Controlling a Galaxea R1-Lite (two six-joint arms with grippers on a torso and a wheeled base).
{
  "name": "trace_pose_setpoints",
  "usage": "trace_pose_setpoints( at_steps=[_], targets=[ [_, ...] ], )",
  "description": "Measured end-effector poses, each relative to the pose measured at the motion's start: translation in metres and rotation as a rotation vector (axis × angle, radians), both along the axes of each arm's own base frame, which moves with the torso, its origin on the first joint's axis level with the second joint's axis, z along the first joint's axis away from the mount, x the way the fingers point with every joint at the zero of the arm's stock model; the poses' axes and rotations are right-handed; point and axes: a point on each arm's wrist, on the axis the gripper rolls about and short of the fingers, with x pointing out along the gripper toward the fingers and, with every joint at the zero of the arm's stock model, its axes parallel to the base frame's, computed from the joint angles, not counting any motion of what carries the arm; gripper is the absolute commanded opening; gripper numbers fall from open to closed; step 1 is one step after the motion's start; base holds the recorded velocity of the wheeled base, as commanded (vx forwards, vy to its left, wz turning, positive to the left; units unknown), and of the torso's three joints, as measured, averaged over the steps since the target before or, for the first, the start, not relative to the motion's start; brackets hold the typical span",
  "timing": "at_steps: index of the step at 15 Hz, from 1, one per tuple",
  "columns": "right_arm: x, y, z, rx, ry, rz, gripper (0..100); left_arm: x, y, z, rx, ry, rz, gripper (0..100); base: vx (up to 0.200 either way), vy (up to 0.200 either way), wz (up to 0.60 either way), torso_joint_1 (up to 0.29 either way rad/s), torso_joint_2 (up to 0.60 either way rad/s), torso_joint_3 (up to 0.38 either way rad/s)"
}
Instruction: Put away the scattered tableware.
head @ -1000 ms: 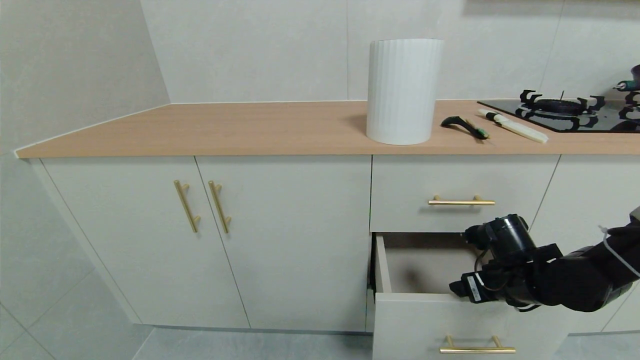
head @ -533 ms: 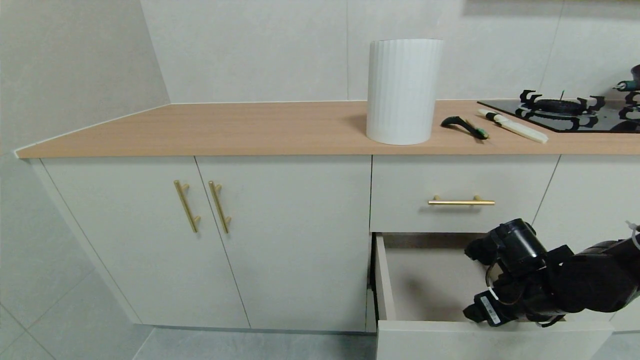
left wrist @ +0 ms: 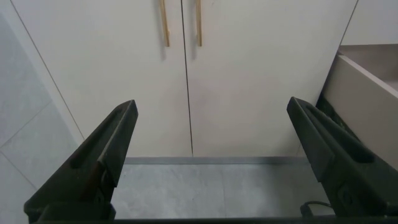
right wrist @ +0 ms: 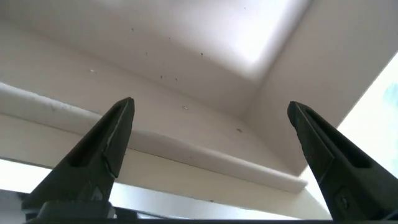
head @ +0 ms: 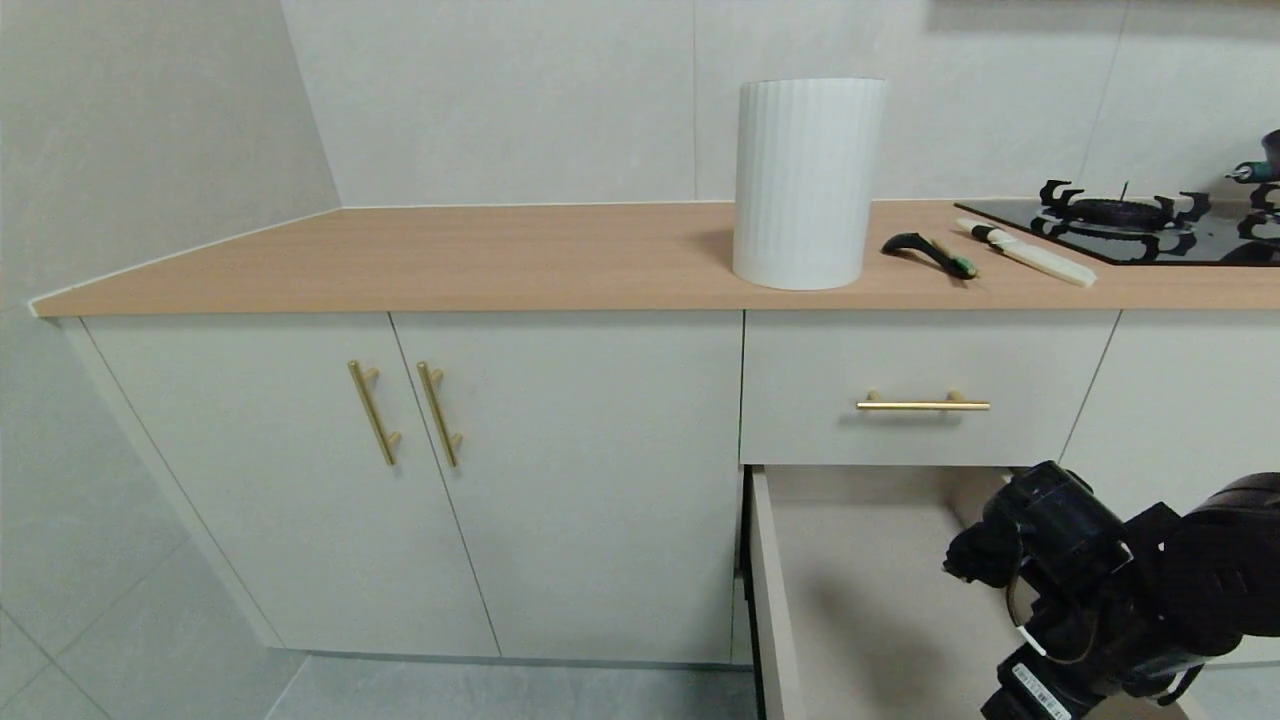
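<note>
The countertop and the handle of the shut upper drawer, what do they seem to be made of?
Countertop: probably wood-look laminate with a matte finish; it shows even light-brown grain lines. Drawer handle: likely metal with a brushed gold finish; it is a thin bar with a soft sheen.

A ribbed white canister [head: 808, 185] stands upright on the wooden countertop [head: 450, 260]. At its 3 o'clock, well apart, sits a black gas hob [head: 1120, 225]. At its 7 o'clock are two shut cabinet doors [head: 580, 480] with upright gold handles [head: 373, 412]. At its 6 o'clock is a shut drawer [head: 1040, 365].
</note>
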Motion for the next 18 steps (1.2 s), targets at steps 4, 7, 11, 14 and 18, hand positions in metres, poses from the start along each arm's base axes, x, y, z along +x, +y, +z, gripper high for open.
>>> trace_pose_setpoints(
  at_steps=[4,7,11,14,18],
  targets=[
    [-0.009,0.003,0.001,-0.022,0.044,0.031,100,0.000,0.000,0.000,0.000,0.000,0.000,100,0.000,0.000,0.00,0.000,0.00,0.000],
    [-0.005,0.006,0.006,-0.002,0.013,0.019,100,0.000,0.000,0.000,0.000,0.000,0.000,100,0.000,0.000,0.00,0.000,0.00,0.000],
    [0.015,0.003,0.027,0.110,-0.091,-0.140,100,0.000,0.000,0.000,0.000,0.000,0.000,100,0.000,0.000,0.00,0.000,0.00,0.000],
    [0.030,-0.003,0.040,0.174,-0.213,-0.189,100,0.000,0.000,0.000,0.000,0.000,0.000,100,0.000,0.000,0.00,0.000,0.00,0.000],
    [0.031,-0.006,0.043,0.184,-0.238,-0.208,100,0.000,0.000,0.000,0.000,0.000,0.000,100,0.000,0.000,0.00,0.035,-0.17,-0.146]
  ],
)
